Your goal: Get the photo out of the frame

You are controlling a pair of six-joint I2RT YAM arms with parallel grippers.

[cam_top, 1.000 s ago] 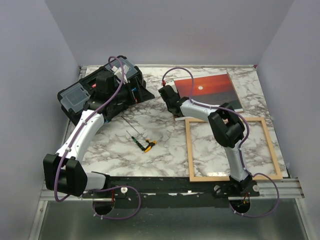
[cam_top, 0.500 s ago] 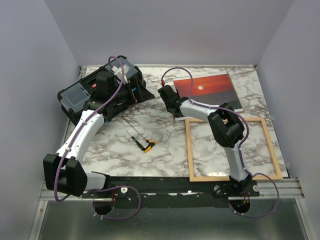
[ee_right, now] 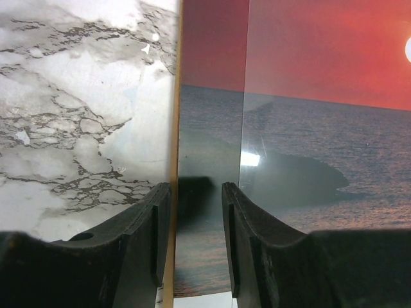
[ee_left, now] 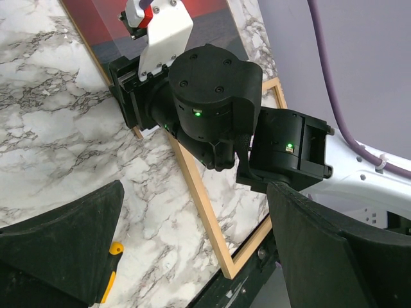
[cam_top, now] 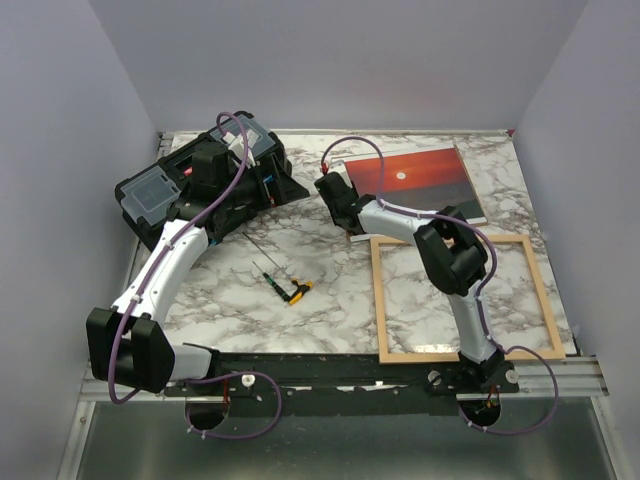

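Note:
The photo [cam_top: 415, 183], a red-orange sunset print, lies flat at the back right on a brown board whose edge [ee_right: 177, 128] shows along its left side. A glossy clear sheet [ee_right: 321, 128] covers most of it. The empty light-wood frame [cam_top: 378, 300] lies in front of it, near the table's front edge. My right gripper [ee_right: 196, 192] hovers over the photo's left edge. Its jaws stand a little apart, with the photo's left edge and a bare strip of print between them. My left gripper [ee_left: 192, 224] hangs wide open and empty, looking toward the right arm [ee_left: 205, 90].
A black toolbox [cam_top: 165, 190] with clear lids fills the back left under the left arm. A yellow-and-black screwdriver [cam_top: 292, 290] and a thin rod [cam_top: 262, 255] lie mid-table. Purple walls close in on three sides.
The right gripper has crept slightly toward the back left along the photo's edge. The left arm, photo and frame have not moved.

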